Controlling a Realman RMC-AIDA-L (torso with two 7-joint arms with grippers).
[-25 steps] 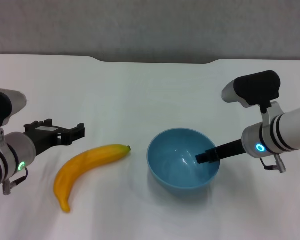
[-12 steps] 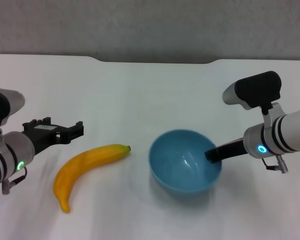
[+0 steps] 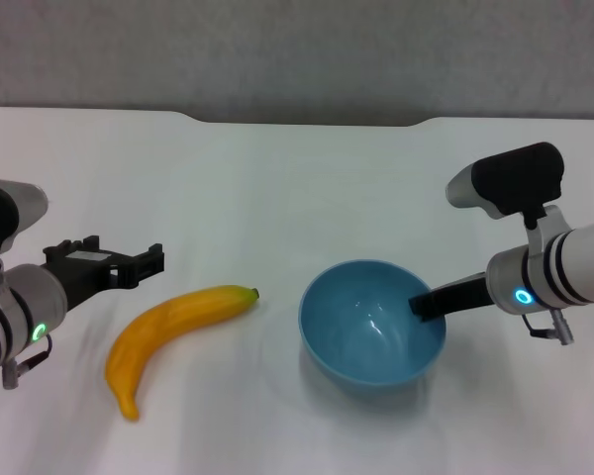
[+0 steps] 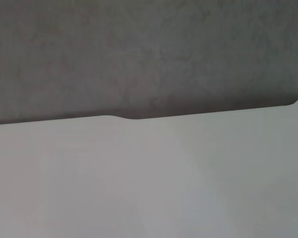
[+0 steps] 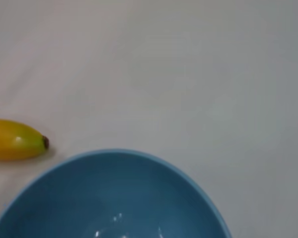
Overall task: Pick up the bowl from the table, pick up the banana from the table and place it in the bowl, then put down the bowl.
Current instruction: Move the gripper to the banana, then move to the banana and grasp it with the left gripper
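Observation:
The light-blue bowl [image 3: 371,341] is right of centre in the head view and rests on the white table [image 3: 277,178], with a shadow under it. My right gripper [image 3: 431,302] is shut on the bowl's right rim, one black finger reaching inside. The bowl fills the lower part of the right wrist view [image 5: 114,198]. The yellow-orange banana [image 3: 173,322] lies on the table left of the bowl, stem tip toward it; its end shows in the right wrist view [image 5: 12,140]. My left gripper [image 3: 139,262] is open and empty, left of and above the banana.
The table's far edge has a shallow notch [image 3: 307,121] with a grey wall behind. The left wrist view shows only bare tabletop [image 4: 139,188] and that far edge.
The bowl has shifted slightly right with my right gripper on its rim. The left arm has hardly moved. The banana has not moved.

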